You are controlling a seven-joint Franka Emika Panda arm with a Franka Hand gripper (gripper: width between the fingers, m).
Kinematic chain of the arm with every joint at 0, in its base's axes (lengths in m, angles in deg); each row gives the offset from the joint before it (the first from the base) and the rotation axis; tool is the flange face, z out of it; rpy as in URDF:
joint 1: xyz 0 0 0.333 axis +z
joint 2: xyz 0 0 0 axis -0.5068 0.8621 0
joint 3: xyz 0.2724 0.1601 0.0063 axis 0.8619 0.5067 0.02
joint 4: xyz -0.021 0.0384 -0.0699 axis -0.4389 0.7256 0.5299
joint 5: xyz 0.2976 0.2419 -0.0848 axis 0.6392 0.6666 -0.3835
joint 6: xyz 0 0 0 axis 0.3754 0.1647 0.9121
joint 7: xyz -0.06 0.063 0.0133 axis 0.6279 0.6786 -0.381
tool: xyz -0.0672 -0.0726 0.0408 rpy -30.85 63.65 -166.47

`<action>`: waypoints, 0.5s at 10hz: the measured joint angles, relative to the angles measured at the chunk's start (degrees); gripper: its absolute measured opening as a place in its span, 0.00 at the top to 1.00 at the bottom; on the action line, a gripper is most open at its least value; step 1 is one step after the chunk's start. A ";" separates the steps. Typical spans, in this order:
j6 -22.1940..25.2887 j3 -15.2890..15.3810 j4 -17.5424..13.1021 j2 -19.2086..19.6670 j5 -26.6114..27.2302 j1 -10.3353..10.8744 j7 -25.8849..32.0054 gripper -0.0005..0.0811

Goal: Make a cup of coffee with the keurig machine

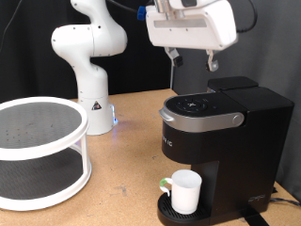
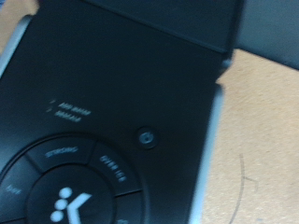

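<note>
The black keurig machine point(image 1: 221, 141) stands at the exterior view's right, lid closed, its silver-rimmed head facing the view's left. The white cup point(image 1: 185, 191) stands on the drip tray point(image 1: 169, 215) under the head, with some green on its handle. My gripper point(image 1: 193, 62) hangs open and empty a little above the machine's top, fingers point(image 1: 174, 56) apart. The wrist view looks straight down on the machine's top point(image 2: 121, 84): the round K button panel point(image 2: 64, 203) and a small power button point(image 2: 144, 137). The fingers do not show there.
A white two-tier round rack point(image 1: 38, 151) stands at the exterior view's left. The arm's white base point(image 1: 89, 66) is behind it at the back. Wooden tabletop point(image 1: 122, 160) lies between rack and machine, and shows in the wrist view point(image 2: 262, 140).
</note>
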 joint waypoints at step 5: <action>-5.35 0.47 4.73 0.07 -1.19 0.00 0.00 0.01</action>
